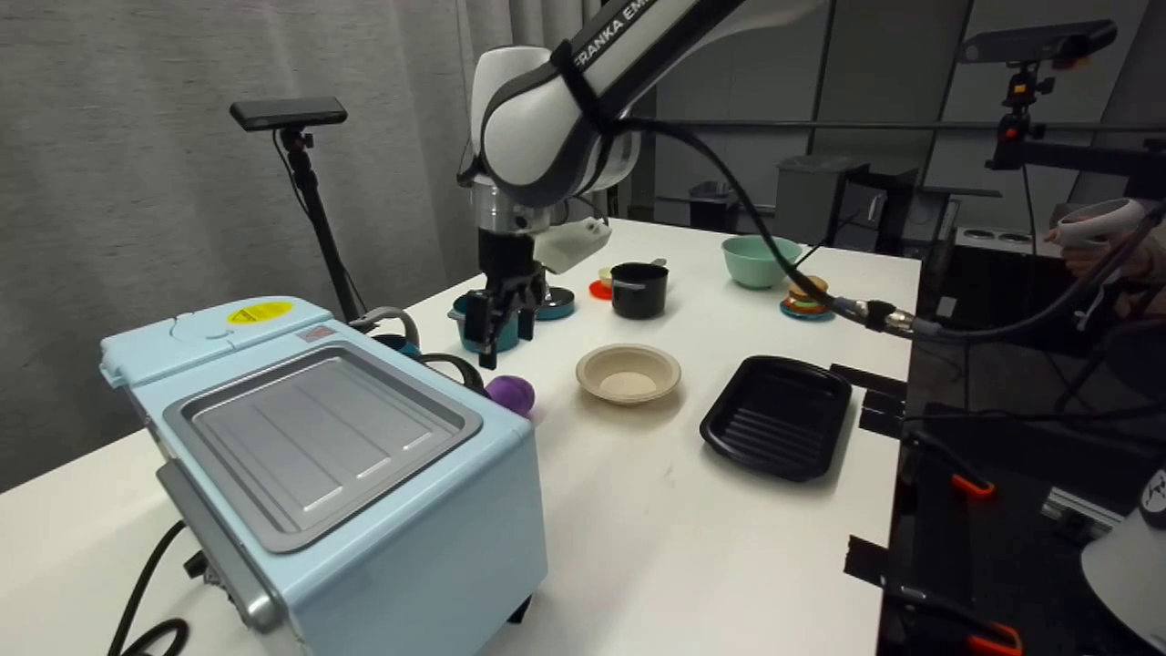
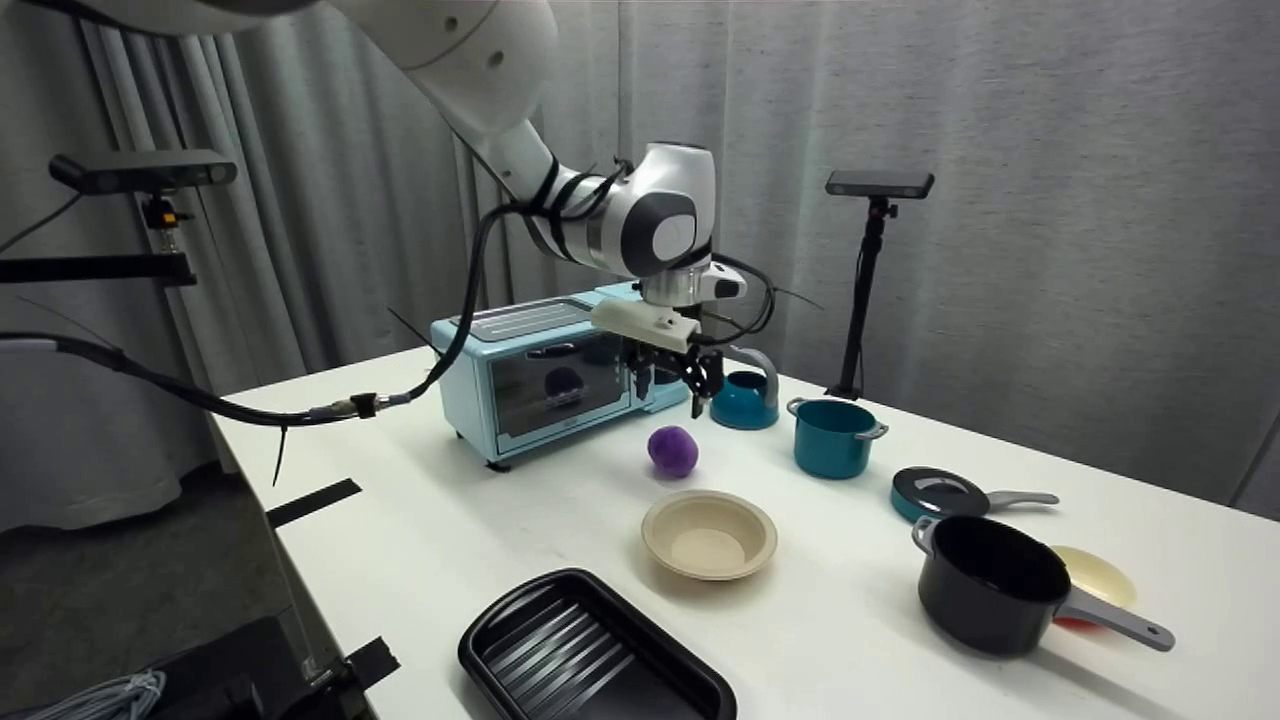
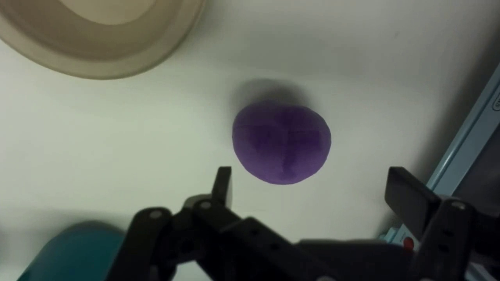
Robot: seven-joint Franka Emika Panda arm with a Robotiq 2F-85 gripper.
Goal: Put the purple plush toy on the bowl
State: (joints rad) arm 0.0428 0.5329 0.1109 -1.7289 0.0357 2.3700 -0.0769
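The purple plush toy (image 3: pixel 282 142) is a small rounded lump on the white table. In the exterior views it sits beside the blue toaster oven (image 1: pixel 510 394) (image 2: pixel 672 451); the oven partly hides it in one of them. The shallow cream-beige bowl (image 2: pixel 708 548) stands near the toy and is empty; it also shows in an exterior view (image 1: pixel 629 384) and at the top left of the wrist view (image 3: pixel 109 66). My gripper (image 3: pixel 310 171) is open and empty. It hangs above the table near the toy, pointing down, apart from it, in both exterior views (image 1: pixel 504 344) (image 2: pixel 669 400).
The blue toaster oven (image 2: pixel 465 395) stands close beside the gripper. A teal kettle (image 2: pixel 743 405) and teal pot (image 2: pixel 832 445) stand behind. A black ridged tray (image 1: pixel 774 419) lies past the bowl. A black saucepan (image 2: pixel 985 600), lidded pan (image 2: pixel 935 495) and pale green bowl (image 1: pixel 756 264) stand farther off.
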